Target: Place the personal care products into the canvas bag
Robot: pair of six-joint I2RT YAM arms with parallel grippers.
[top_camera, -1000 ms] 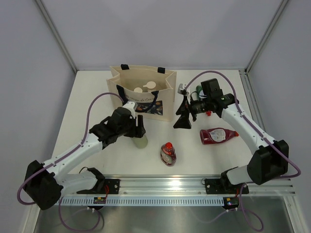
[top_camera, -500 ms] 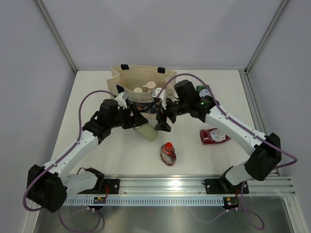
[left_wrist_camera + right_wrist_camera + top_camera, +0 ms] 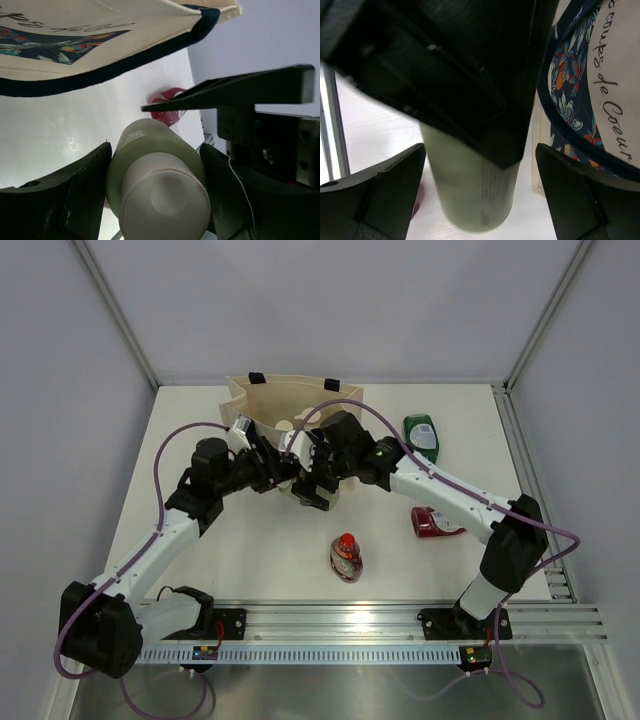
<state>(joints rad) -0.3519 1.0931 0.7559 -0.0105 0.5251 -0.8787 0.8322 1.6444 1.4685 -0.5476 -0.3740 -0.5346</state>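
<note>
Drawn in before canvas bag (image 3: 252,408), left hand (image 3: 270,476) clamps pale bottle (image 3: 161,186); right hand (image 3: 311,488), spread apart, crowds it

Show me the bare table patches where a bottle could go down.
Bare table left of the canvas bag, and between the left arm and the nearer red bottle. Crowded in front of the bag, where the left gripper, holding the pale bottle, meets the right gripper.

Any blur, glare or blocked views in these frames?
Top external: sharp, evenly lit, soft shadows; the canvas bag front is partly occluded. Left wrist: the gripped bottle is slightly soft, with a small glare spot on the table. Right wrist: a dark blurred mass fills the upper half; the bag's script is readable.
</note>
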